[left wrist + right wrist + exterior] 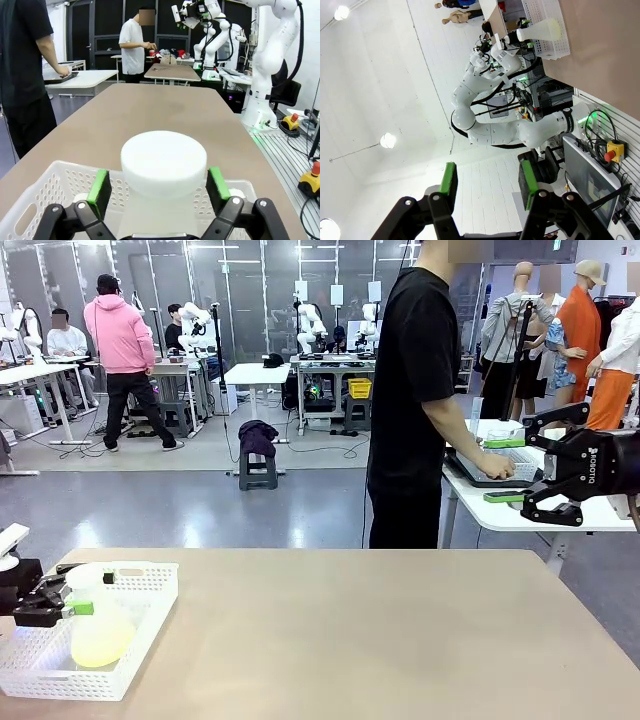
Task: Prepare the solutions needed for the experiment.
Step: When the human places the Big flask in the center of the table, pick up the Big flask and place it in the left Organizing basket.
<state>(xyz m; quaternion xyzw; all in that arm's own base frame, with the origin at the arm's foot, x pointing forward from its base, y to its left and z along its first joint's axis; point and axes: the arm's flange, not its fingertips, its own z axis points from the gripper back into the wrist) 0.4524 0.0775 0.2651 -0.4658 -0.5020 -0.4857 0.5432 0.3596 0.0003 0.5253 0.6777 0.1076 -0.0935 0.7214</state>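
Front view: left claw (78, 592) at the neck of a white-capped flask (100, 625) standing in the white basket (140, 640) at the table's near-left corner; yellowish solution (100, 645) in its belly. Right claw (545, 465) raised at far right, jaws apart, empty.

Left wrist view: green pads (98, 186) flank the cap (164, 162), seemingly just clear of it.

Right wrist view: open fingers (449, 181), nothing between; flask (545, 29) far off.

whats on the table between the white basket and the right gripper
Nothing: in the front view the tabletop is bare from the white basket across to the raised right gripper.
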